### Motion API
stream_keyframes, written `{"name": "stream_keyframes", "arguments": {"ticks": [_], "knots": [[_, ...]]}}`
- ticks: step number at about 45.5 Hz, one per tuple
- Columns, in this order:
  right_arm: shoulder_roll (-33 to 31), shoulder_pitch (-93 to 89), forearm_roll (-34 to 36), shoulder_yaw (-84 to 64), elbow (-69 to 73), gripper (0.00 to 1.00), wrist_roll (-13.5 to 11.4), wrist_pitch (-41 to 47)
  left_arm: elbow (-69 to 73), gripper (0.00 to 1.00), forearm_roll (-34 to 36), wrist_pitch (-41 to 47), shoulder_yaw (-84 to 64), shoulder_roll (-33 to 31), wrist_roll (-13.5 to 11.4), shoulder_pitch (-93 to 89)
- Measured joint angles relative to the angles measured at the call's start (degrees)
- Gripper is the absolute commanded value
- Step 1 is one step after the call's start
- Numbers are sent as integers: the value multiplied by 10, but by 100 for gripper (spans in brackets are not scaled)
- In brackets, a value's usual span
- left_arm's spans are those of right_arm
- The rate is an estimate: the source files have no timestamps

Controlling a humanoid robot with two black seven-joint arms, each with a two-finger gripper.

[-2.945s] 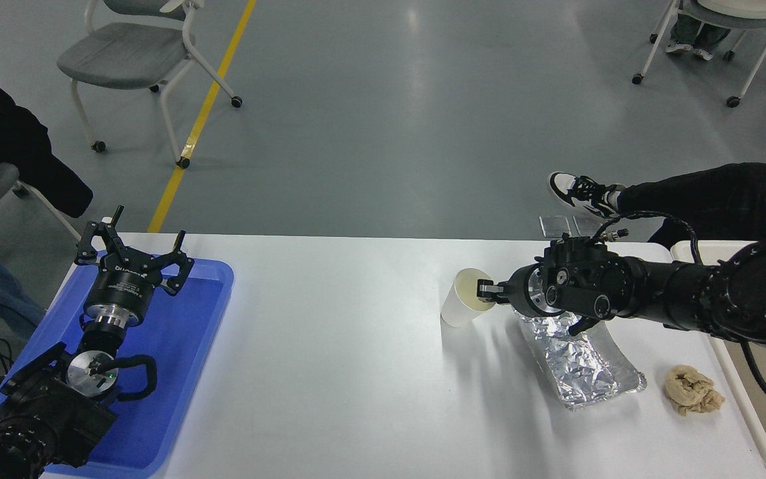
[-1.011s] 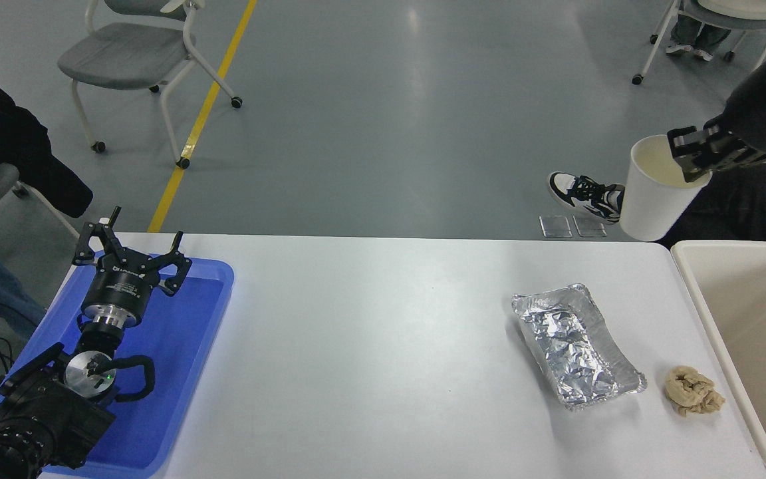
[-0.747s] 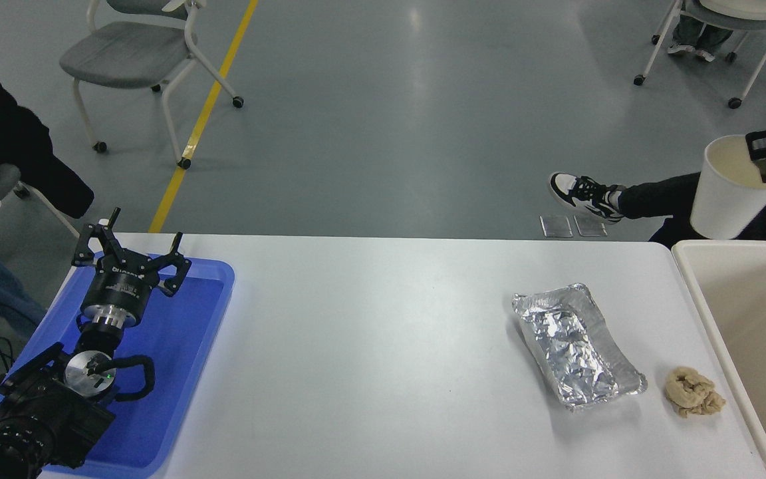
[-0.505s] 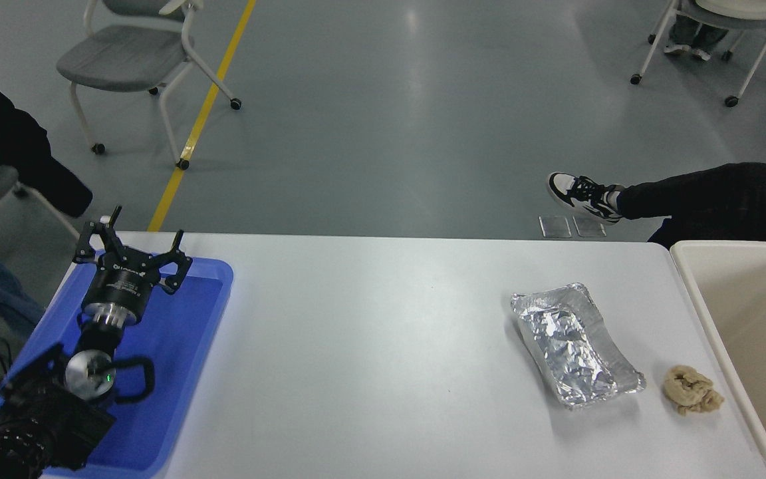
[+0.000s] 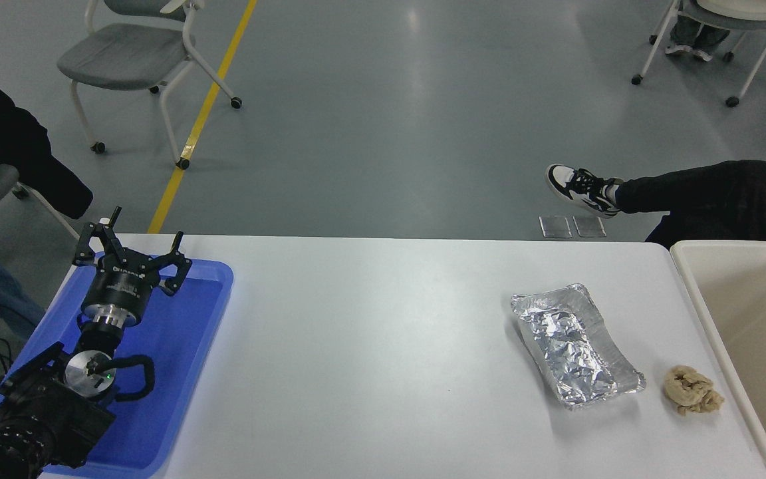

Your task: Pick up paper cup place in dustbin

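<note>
- Neither the paper cup nor the right arm with its tool shows anywhere from the head camera, so I can't tell what that tool grips or how its fingers stand
- The cup is not on the white surface (image 5: 370,346), and the part of the dustbin (image 5: 692,293) that shows holds no cup; where the cup is, I cannot say
- The dustbin sits at the right end of the surface, cut off by the picture's edge; the stretch of smooth beige wall and floor in view looks bare
- My guess is the task is at the drop-off step, with the cup somewhere beyond the right edge; what is left is a release over the bin's mouth, well inside the thick rim, so the light cup doesn't tip off the edge
- The left tool (image 5: 131,255) is parked at the lower left over the blue tray (image 5: 190,346), its fingers spread wide with nothing between them; the tray holds nothing else that I can see
- A crumpled foil tray (image 5: 576,346) lies near the bin, nothing in it that I can make out, and just beside it sits a wadded tan lump (image 5: 692,391), perhaps paper
- A person's black-trousered leg and a sneaker (image 5: 579,187) stretch past the far side
</note>
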Motion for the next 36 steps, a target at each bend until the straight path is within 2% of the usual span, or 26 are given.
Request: {"name": "stream_keyframes", "arguments": {"ticks": [15, 36], "knots": [[73, -187, 105, 152, -98, 0, -4, -85, 1, 100, 0, 0, 0, 0, 0, 0], [195, -311, 196, 289, -243, 0, -2, -106, 1, 100, 0, 0, 0, 0, 1, 0]]}}
